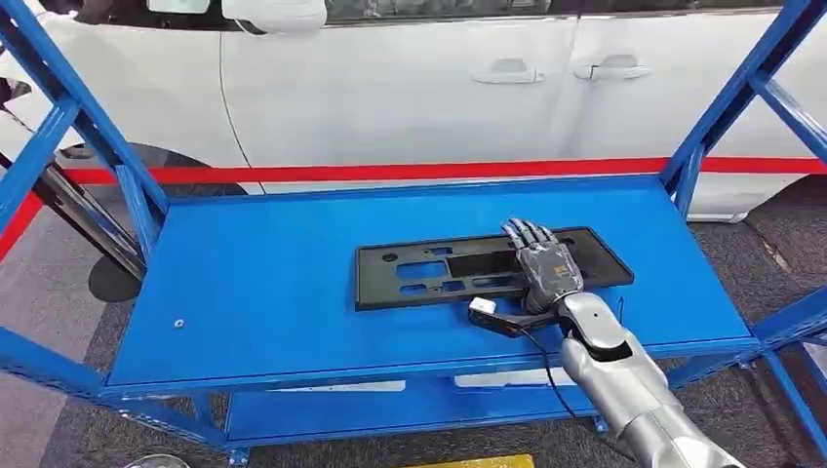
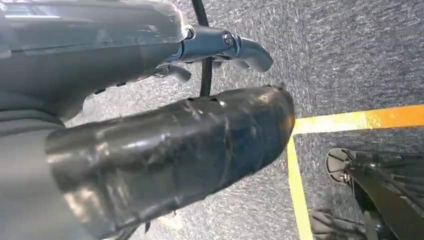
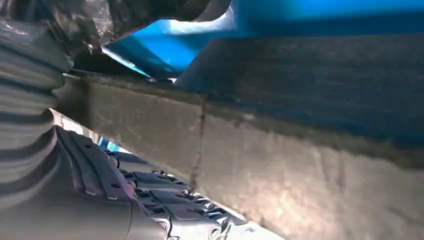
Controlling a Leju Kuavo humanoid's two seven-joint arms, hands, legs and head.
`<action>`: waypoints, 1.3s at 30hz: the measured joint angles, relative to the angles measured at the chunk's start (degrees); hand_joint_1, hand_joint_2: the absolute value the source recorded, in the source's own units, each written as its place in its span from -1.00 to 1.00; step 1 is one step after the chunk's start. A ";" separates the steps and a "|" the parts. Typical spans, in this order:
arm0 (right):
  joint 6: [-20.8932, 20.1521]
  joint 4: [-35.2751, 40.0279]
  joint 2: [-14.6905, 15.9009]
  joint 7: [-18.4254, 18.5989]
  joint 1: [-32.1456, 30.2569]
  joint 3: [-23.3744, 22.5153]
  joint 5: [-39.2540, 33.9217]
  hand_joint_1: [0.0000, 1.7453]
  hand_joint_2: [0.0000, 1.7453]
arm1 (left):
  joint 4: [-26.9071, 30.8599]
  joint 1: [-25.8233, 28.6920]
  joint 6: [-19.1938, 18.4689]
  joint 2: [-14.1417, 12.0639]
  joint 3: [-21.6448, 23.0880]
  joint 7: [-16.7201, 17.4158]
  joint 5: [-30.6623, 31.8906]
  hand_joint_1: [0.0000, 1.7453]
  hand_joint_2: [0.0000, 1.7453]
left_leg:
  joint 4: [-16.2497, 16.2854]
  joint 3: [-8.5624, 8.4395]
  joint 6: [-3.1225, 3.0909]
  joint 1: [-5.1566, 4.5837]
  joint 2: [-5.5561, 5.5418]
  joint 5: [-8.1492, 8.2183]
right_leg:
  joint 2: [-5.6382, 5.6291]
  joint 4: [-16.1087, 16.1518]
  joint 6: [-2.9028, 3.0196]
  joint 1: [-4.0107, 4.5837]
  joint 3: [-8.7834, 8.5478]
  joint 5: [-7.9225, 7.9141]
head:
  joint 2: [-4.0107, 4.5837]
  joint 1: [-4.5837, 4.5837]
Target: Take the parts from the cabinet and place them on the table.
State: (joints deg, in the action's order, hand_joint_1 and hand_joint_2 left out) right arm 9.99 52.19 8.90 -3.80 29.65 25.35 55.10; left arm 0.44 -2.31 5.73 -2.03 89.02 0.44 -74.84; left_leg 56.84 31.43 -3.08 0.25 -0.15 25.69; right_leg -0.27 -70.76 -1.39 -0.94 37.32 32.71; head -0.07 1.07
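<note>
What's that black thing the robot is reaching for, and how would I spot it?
Look at the blue metal shelf in front of the white car. On its top level lies a flat black plastic plate, long and rectangular with cut-out openings. The right hand rests on it.

Right hand [image 1: 542,263] reaches forward, fingers extended flat, seemingly holding nothing; left hand [image 2: 150,145] hangs down.

- Right hand [image 3: 65,165]: grey ribbed cover and dark fingers, lying close along a flat dark part [image 3: 300,175].
- Blue shelf surface [image 3: 320,15] beyond; view blurred.
</note>
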 joint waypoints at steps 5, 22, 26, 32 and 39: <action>-0.02 0.00 -0.35 -0.81 -0.39 0.50 -0.13 0.94 1.00 | 0.00 -0.23 -0.15 0.15 0.00 -0.48 0.00 -1.00 -1.00 | 0.16 -1.16 1.41 0.03 -0.17 1.40 | 0.24 12.42 1.41 0.73 -3.76 -5.79 | -0.02 0.04; 0.11 0.90 -1.03 -1.00 -0.77 1.35 -0.35 1.00 1.00 | 0.00 -0.12 -2.16 0.46 -0.04 -2.91 -0.07 -1.00 -1.00 | -0.45 -2.33 1.80 0.21 -0.09 1.97 | -0.10 12.61 2.07 0.81 -4.98 -6.30 | -0.02 -0.09; 0.09 1.03 -1.03 -0.96 -0.99 1.35 -0.48 1.00 1.00 | 0.00 -0.08 -2.12 0.46 -0.04 -2.91 -0.07 -1.00 1.00 | -0.38 -2.32 1.86 0.19 -0.09 1.99 | -0.10 12.62 2.07 0.78 -5.03 -6.31 | 0.00 -0.09; 0.07 1.73 -0.90 -0.81 -1.41 1.35 -0.59 1.00 1.00 | 0.00 -0.09 -2.14 0.46 -0.04 -2.93 -0.07 -1.00 1.00 | -0.31 -2.39 1.89 0.14 -0.08 2.02 | -0.12 12.66 2.05 0.74 -5.03 -6.32 | -0.02 -0.09; 0.04 4.79 -0.44 -2.30 -2.71 1.31 -4.27 1.00 1.00 | 0.00 -0.06 -2.27 0.52 -0.07 -2.95 -0.07 -1.00 1.00 | -0.29 -2.38 1.90 0.14 -0.08 2.05 | -0.11 12.68 2.04 0.74 -5.01 -6.30 | -0.02 -0.09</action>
State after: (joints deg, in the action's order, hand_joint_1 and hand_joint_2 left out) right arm 10.03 56.99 8.46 -6.10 26.94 26.67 50.83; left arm 0.44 -2.38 3.45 -1.51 88.96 -2.51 -74.90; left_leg 56.54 29.04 -1.18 0.39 -0.24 27.74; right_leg -0.37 -58.08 0.65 -0.20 32.31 26.41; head -0.09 0.98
